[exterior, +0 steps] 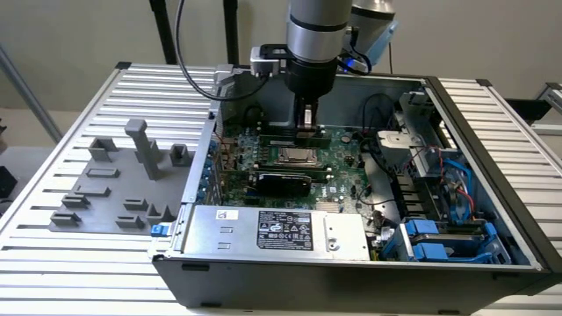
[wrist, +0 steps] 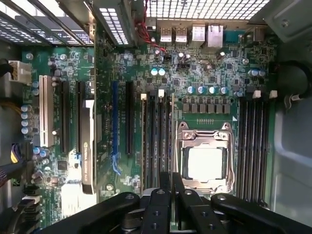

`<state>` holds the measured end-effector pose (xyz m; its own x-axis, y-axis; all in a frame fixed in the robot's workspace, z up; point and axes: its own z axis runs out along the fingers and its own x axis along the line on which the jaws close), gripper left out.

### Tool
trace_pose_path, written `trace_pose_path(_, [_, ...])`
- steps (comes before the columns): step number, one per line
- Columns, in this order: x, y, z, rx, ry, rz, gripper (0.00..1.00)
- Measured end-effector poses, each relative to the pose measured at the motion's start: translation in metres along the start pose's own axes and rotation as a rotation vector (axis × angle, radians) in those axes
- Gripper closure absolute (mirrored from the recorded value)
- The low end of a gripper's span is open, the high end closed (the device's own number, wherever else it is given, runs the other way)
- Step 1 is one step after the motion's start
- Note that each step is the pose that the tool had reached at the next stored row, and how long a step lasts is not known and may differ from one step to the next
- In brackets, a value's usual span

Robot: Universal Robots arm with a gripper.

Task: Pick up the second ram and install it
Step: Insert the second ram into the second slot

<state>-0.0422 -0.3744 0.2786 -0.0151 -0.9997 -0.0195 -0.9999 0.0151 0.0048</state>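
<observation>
The gripper (exterior: 306, 131) hangs straight down inside the open computer case (exterior: 491, 141), its tips just beyond the silver processor socket (exterior: 297, 156) on the far side from the wide black card (exterior: 281, 182). The second ram (exterior: 278, 139) sits directly under those tips. It is a thin green stick whose long axis runs across the exterior view from left to right, parallel to the socket's far edge and clearly longer than the socket is wide. The gripper meets it near the middle of its length, so there is no sideways offset between tool and part. What matters here is the vertical line from the stick down into the board. In the wrist view the gripper (wrist: 171, 187) has its fingers (wrist: 164, 197) drawn narrow, with only a slim dark gap between them. That gap lines up with the bank of long memory slots (wrist: 156, 141) beside the processor socket (wrist: 204, 163), so grip and slots share one axis. I judge the fingers to be closed on the stick's upper edge. Whether the stick is already seated in a slot or hovers just above it cannot be told. The grey tray (exterior: 105, 197), well off to the exterior view's left, carries no green stick.
</observation>
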Motion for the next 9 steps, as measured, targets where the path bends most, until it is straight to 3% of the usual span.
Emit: trace_pose_path(9, [0.004, -0.0001, 0.0162, -0.0001, 0.0001, 0.000, 1.00])
